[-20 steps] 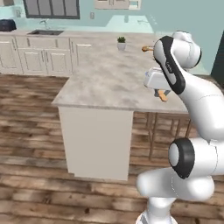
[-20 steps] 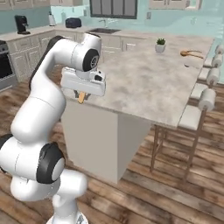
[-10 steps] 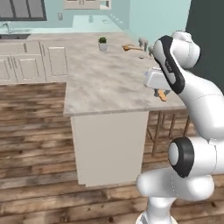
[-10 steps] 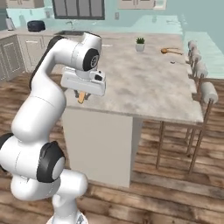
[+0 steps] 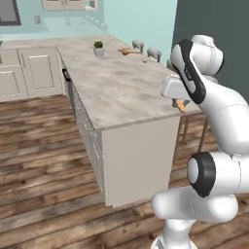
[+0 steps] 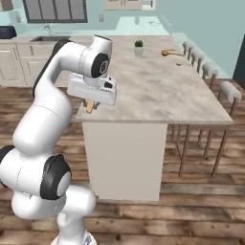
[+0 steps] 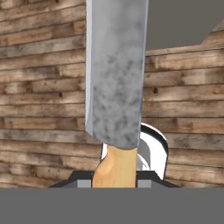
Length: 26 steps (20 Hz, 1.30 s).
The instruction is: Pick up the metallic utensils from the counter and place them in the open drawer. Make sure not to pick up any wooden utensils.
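Observation:
My gripper hangs just off the near corner of the counter, shut on the knife. The knife's orange-tan handle sticks out below the hand. In the hand view the bluish-steel blade runs up from the handle over wooden floor. The wooden spoon lies at the far end of the counter, also seen as a tan spoon. A tiny dark item lies beside it, too small to identify. The open drawer is hard to make out; a dark-edged part juts from the island's left face.
A small potted plant stands near the counter's far end. Bar stools line the island's right side. White cabinets run along the back wall. Wooden floor surrounds the island.
The whole picture has swung, so the base has turned about the island's corner. The gripper stays shut on the knife, in the same pose against the body.

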### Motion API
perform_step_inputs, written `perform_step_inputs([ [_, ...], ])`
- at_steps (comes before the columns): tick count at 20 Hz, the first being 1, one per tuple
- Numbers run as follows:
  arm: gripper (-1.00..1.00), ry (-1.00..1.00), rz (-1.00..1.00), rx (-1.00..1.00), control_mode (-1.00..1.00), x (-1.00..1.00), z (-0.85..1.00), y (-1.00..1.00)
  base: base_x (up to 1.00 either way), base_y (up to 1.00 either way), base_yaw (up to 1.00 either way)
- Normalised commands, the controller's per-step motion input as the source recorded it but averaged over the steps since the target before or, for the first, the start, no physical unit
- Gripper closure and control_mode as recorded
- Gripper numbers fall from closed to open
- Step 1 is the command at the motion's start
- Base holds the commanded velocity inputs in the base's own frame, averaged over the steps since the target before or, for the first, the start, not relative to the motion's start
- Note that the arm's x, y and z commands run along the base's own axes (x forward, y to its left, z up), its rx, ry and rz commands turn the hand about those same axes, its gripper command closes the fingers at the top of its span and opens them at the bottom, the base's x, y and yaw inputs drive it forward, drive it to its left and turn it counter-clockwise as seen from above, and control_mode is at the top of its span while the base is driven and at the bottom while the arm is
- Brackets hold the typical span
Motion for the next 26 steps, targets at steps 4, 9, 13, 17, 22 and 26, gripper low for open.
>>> perform_step_inputs([
  [4, 1.0, 0.0, 0.0, 0.0, 1.0, 0.0, 0.0, 0.0, -0.04, 1.0, -0.36],
  [9, 1.0, 0.0, 0.0, 0.0, 1.0, 0.0, 0.0, 0.0, 0.0, 1.0, -0.32],
  [13, 1.0, 0.0, 0.0, 0.0, 1.0, 0.0, 0.0, 0.0, 0.0, 1.0, -0.29],
  [17, 1.0, 0.0, 0.0, 0.0, 1.0, 0.0, 0.0, 0.0, 0.0, 1.0, -0.2],
  [22, 1.0, 0.0, 0.0, 0.0, 1.0, 0.0, 0.0, 0.0, 0.04, 1.0, 0.01],
  [26, 1.0, 0.0, 0.0, 0.0, 1.0, 0.0, 0.0, 0.0, 0.0, 0.97, 0.57],
])
